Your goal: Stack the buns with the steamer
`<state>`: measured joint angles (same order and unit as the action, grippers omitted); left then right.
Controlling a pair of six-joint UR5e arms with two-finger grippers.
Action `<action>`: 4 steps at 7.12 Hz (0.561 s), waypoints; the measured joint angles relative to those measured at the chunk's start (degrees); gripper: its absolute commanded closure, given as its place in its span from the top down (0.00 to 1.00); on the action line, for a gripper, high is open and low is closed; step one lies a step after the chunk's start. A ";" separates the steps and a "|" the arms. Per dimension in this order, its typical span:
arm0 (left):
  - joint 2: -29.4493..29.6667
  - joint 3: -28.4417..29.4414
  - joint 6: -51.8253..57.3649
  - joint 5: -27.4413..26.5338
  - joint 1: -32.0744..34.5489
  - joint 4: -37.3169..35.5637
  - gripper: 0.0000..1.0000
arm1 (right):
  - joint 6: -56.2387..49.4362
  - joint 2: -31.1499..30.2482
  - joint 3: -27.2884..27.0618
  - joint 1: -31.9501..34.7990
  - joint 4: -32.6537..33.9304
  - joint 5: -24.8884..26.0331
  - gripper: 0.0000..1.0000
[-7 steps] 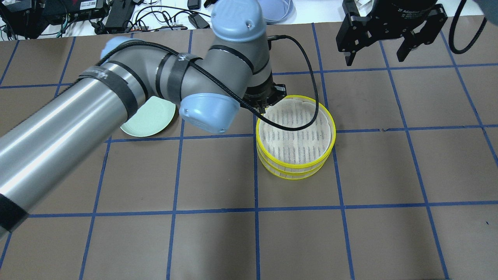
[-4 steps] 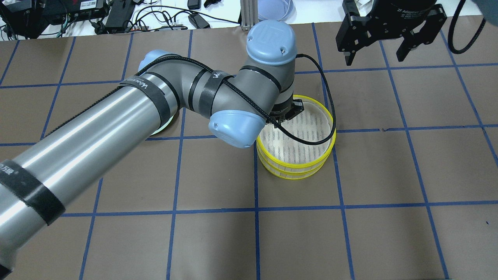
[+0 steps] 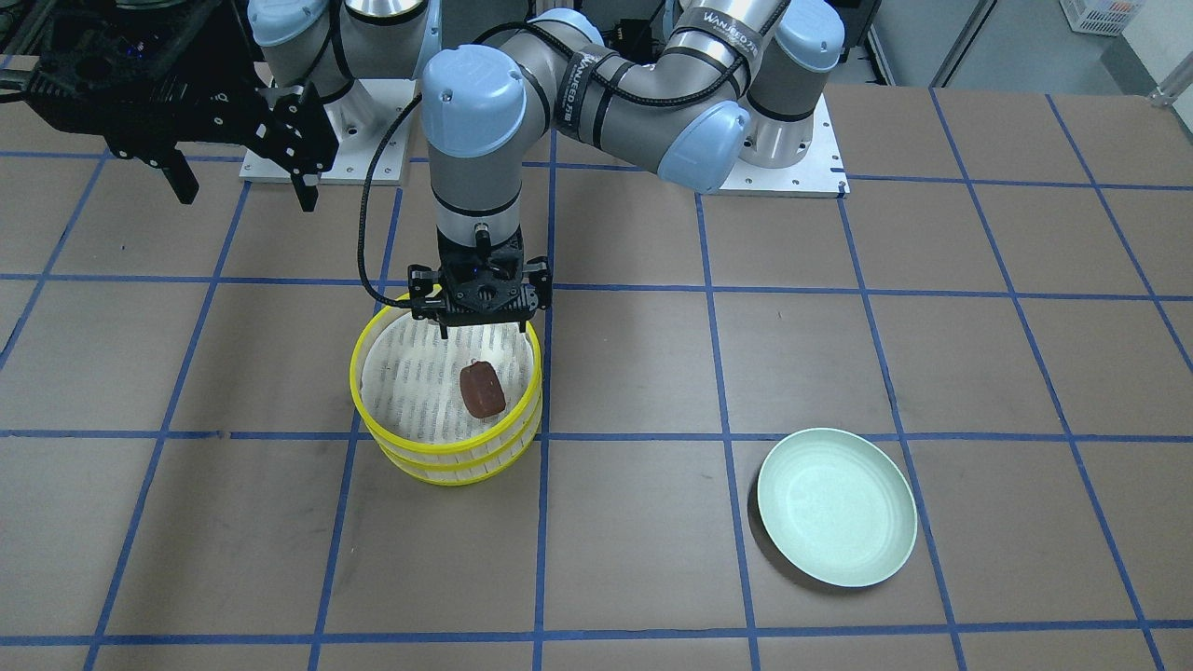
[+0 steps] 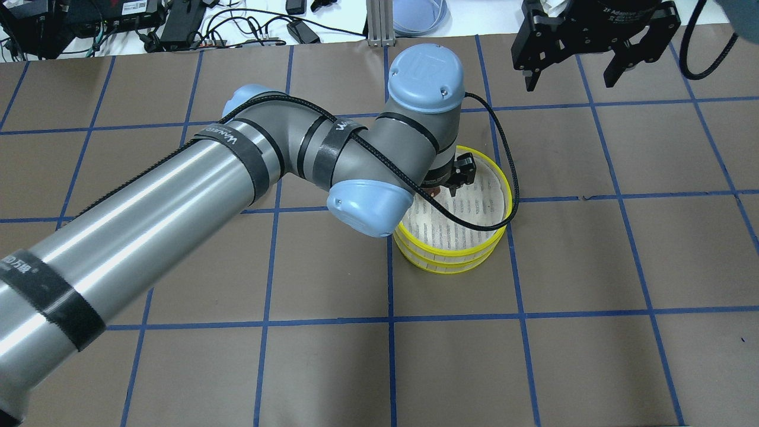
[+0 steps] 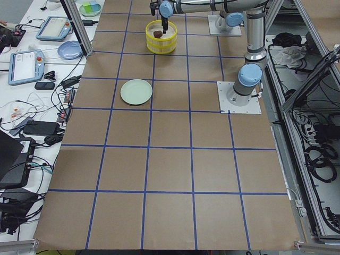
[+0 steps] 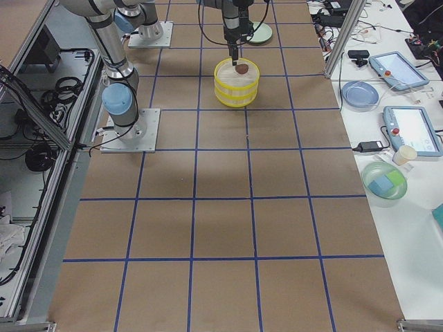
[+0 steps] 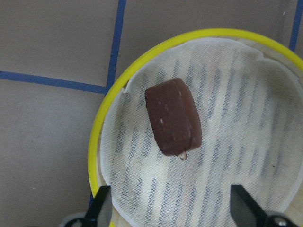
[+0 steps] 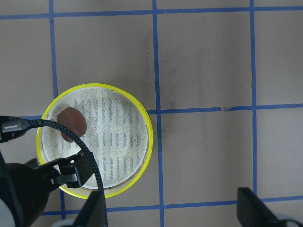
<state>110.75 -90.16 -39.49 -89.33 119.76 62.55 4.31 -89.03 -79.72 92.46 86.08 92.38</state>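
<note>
We find the dark brown bun [image 3: 482,390] lying loose on the cloth liner in the top tier of the 2-tier yellow steamer [image 3: 445,463], toward its left side. The left gripper [image 3: 483,328] hangs just above it with fingers spread wide, holding nothing. The right gripper [image 4: 569,82] waits far right, also spread and holding nothing.

We see the cream bun in no view.

If the left arm leaves sideways rather than up, a fingertip could catch the rim or liner and shift the tiers. Its black cable [image 4: 504,178] drapes over the rim and might drag.

The table [image 3: 932,326] is brown paper gridded with blue tape. The green plate [image 3: 836,517] sits well left, and cluttered white benches lie beyond.
</note>
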 measured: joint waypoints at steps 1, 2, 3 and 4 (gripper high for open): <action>-1.31 0.04 2.21 -0.45 -2.87 0.00 1.00 | 0.12 0.00 -0.05 0.00 0.09 0.00 1.00; -2.72 0.02 6.40 -0.85 -7.65 0.36 1.00 | 0.16 0.00 -0.07 0.00 0.13 -0.01 1.00; -4.31 0.06 12.78 -0.97 -13.26 1.64 1.00 | 0.17 0.00 -0.11 0.00 0.13 -0.01 1.00; -6.17 0.47 19.85 -1.06 -18.76 4.44 1.00 | 0.16 0.00 -0.13 0.00 0.13 0.01 1.00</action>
<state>104.59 -89.69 -19.64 -90.39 101.00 66.99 4.46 -89.03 -79.84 92.46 86.22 92.39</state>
